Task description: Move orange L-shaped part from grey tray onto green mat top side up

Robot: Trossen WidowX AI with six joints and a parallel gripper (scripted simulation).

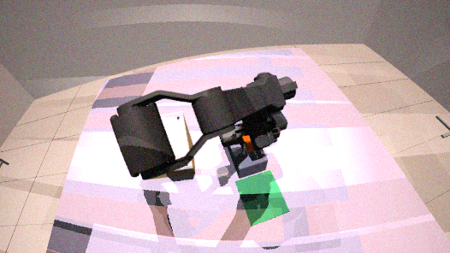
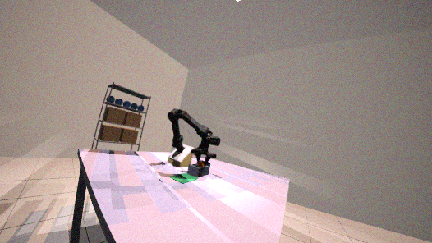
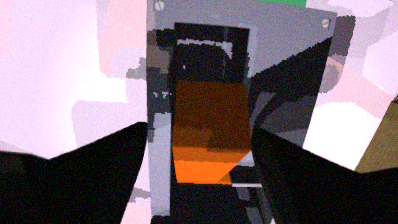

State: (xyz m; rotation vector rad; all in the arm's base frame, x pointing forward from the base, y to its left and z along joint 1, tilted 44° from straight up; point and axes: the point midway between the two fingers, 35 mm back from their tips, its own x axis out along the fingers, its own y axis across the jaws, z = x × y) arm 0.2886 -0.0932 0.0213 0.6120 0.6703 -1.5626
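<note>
So the orange part (image 1: 246,138) (image 2: 200,163) (image 3: 211,117) is sitting in the grey tray's (image 1: 253,167) (image 2: 199,171) (image 3: 295,45) pocket, with 1 blocky end between my 2 fingers. Its upper face is a shadowed brown-orange, and 1 face towards the wrist camera is way brighter. I can't tell how far it's tipped, or see the whole L.

My gripper (image 1: 252,150) (image 2: 202,162) (image 3: 200,133) is partway open, black fingers parted, 1 per side, not clamped on anything. The tray looks hard and flat-faced, with straight pocket edges and 2 round screw heads at the far corners.

Next to it there's a thin, flat green mat (image 1: 263,197) (image 2: 183,178) (image 3: 287,2), partly in shadow from above. Near the tray is a box (image 1: 176,132) (image 2: 181,158) (image 3: 382,150) with a white sloping top and tan sides. Tightest thing around my fingers is the tray wall. It's all on a pink and lilac patchwork table (image 1: 308,150) (image 2: 164,197) (image 3: 40,75).

From the top, my arm (image 1: 252,100) (image 2: 192,121) hides loads of the box and tray. Wrist cam gets the pocket and screws; only the exterior catches the rack (image 2: 129,91), with 5 round blue things (image 2: 126,104) and 4 brown cartons (image 2: 115,116).
</note>
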